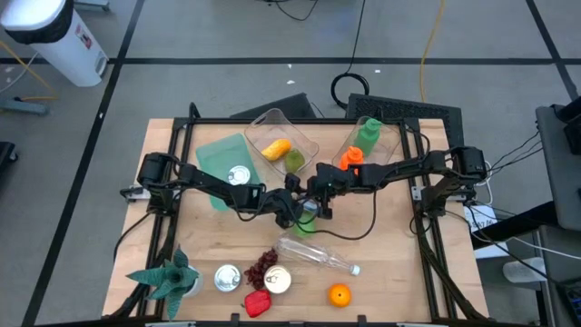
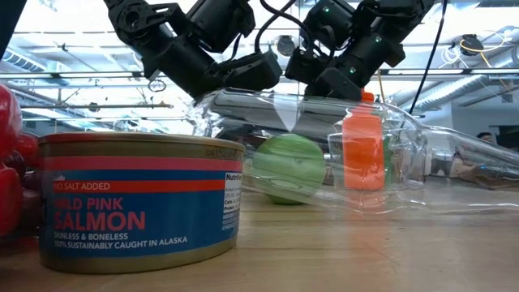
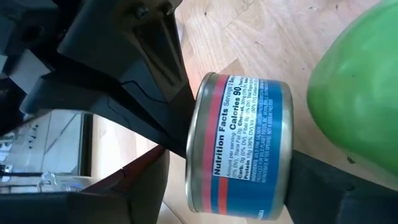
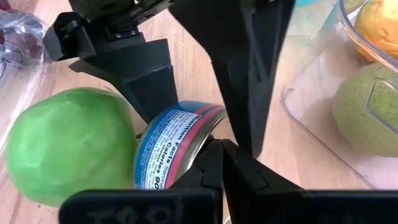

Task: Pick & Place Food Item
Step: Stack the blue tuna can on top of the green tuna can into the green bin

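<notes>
Mid-surface (image 1: 381,272): clear bin (image 1: 283,136) already holds 2 food pieces. Green apple (image 4: 68,152) sits on the wood, apart from the can (image 3: 242,146). Left tool (image 3: 230,186) straddles the can; grip or release, cannot tell. Right tool (image 4: 217,152) shut, empty. Placing remains.

High view straight down; low view table-level; both wrist views close — share blue can (image 3: 242,149), seemingly green apple (image 4: 68,146).

We note a wooden table (image 1: 390,245) carrying a salmon can (image 2: 138,203), green apple (image 2: 289,168), clear bottle (image 1: 318,255), orange (image 1: 339,294), grapes (image 1: 263,265) and clear containers (image 1: 283,136).
</notes>
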You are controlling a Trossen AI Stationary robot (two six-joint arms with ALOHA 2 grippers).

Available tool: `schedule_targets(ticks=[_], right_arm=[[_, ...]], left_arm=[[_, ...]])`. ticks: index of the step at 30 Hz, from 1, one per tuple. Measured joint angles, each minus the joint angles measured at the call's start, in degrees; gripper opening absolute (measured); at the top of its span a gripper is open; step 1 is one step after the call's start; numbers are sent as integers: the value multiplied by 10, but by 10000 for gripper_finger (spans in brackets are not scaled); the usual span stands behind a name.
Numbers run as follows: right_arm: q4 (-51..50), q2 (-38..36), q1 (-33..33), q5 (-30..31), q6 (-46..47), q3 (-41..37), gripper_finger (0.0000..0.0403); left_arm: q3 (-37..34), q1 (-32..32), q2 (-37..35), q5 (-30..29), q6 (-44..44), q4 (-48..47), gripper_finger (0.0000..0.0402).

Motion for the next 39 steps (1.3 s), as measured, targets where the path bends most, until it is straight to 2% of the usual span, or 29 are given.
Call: schedule_targets(ticks=[8, 13, 21, 27, 32, 39], right_arm=[[-2, 0, 4, 17, -1, 0, 0], [-11, -13, 5, 56, -3, 0, 0], [-23, -73, 9, 100, 24, 1, 0], [-56, -101, 18, 104, 47, 0, 0], [-95, -99, 28, 145, 69, -1, 0], [-138, -100, 29, 147, 114, 0, 0]], left_arm=[[0, 1, 0, 4, -14, -11, 209], [0, 3, 0, 1, -13, -15, 181], [0, 3, 0, -11, -22, -31, 205], [0, 2, 0, -28, -13, -31, 189], [0, -5, 0, -68, 8, -23, 194], [0, -26, -15, -118, 22, -22, 191]])
